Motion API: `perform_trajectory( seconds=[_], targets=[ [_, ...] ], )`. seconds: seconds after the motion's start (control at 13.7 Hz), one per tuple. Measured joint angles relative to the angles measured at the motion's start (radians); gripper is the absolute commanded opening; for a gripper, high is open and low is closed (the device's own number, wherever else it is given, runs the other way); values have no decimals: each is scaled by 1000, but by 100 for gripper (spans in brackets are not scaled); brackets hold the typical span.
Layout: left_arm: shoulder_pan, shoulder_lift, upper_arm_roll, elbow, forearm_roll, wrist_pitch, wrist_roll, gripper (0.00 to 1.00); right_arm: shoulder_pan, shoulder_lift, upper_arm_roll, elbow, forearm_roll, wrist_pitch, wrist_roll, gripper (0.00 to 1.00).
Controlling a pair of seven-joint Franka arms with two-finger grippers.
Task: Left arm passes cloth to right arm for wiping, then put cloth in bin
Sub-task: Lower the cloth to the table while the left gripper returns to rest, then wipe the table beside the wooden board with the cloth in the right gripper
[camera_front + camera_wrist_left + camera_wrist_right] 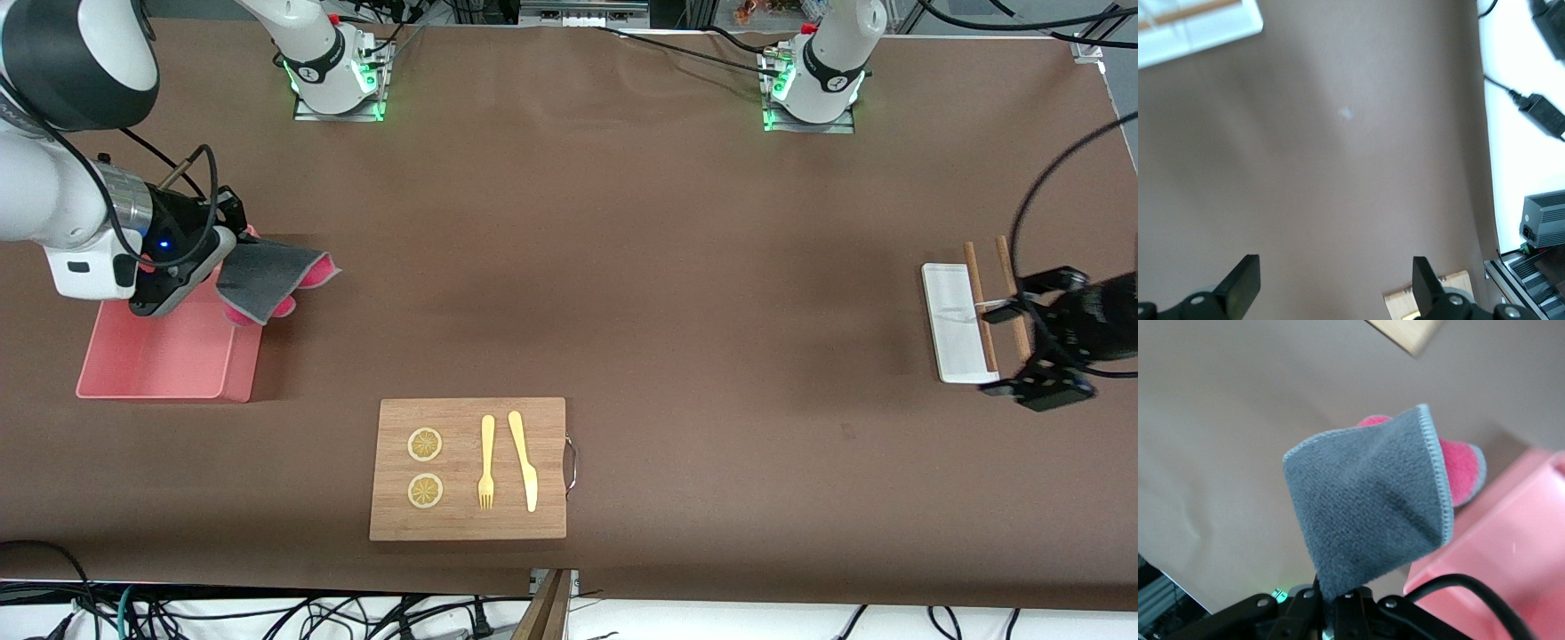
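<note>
Brown table cover [622,267] filled most of the front view, w/ cables and white floor along the bottom edge and both arm bases at the top edge.

At the frame's left, the right gripper [233,233] was clamped shut on the cloth [271,277], which hung grey face up, pink showing under it, draped past the upper right corner of the bin [160,360]. In the right wrist view the cloth [1371,500] fanned out from the pinched fingers, bin wall [1498,547] just beside it.

Lower centre: wooden board [468,468] w/ two lemon slices [425,468], fork [486,462] and knife [524,460].

At the right edge: white rack [953,322] w/ two wooden rods, and the left gripper [1036,342] over the table by the rack, jaws spread wide, holding nothing.
</note>
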Motion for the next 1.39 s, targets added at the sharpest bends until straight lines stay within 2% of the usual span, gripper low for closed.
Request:
perform_trajectory(
  seconds=[0.29, 0.44, 0.58, 0.8, 0.95, 1.02, 1.17, 1.39],
  targets=[
    [14, -4, -10, -16, 70, 0, 139, 100, -18, -5, -12, -135, -59, 86, 215, 0],
    [9, -36, -19, -85, 99, 20, 249, 100, -21, -9, -13, -204, -88, 153, 290, 0],
    [7, -109, -20, -198, 122, 29, 397, 100, -21, -10, -13, -288, -93, 266, 338, 0],
    [-19, -269, -23, -446, 266, 131, 597, 100, -21, 12, -10, -414, -93, 461, 388, 0],
    [-59, -382, -26, -606, 321, 201, 734, 100, -21, 59, -8, -440, -93, 548, 395, 0],
    [-70, -439, -28, -664, 328, 187, 840, 100, -20, 90, -8, -443, -93, 595, 396, 0],
    [-84, -537, -30, -733, 329, 98, 1017, 100, -20, 153, -8, -444, -93, 673, 405, 0],
    [-94, -594, -56, -766, 329, 90, 1083, 100, -20, 195, 14, -443, -93, 737, 484, 0]
  ],
)
